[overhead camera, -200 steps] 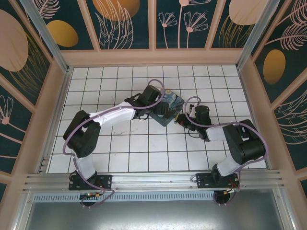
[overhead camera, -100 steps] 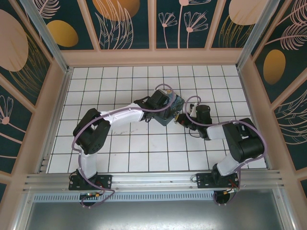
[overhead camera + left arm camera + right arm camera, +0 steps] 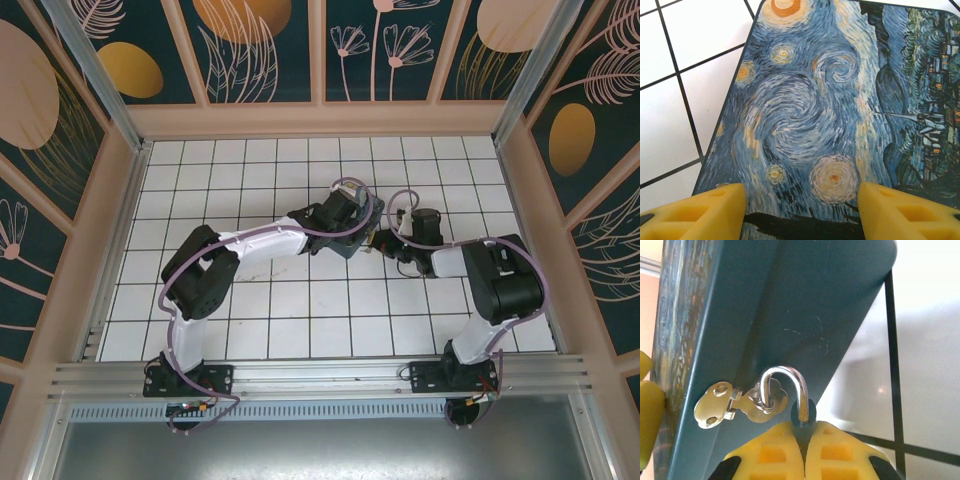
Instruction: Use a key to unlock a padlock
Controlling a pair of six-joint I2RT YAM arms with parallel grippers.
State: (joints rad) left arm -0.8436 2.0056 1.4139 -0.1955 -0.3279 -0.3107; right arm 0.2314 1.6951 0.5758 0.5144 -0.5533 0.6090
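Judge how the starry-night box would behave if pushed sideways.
The box looks rigid, so it probably won't flex. Broad and flat-lidded, it likely slides on the glossy tiles rather than tipping. The padlock through its hasp, pinched by the right gripper, may resist that slide.

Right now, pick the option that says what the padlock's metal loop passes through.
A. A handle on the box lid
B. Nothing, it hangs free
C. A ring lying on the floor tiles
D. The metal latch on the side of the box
D: in the right wrist view the padlock has its loop threaded through the silvery latch on the side of the box, with the right gripper shut on the padlock's body.
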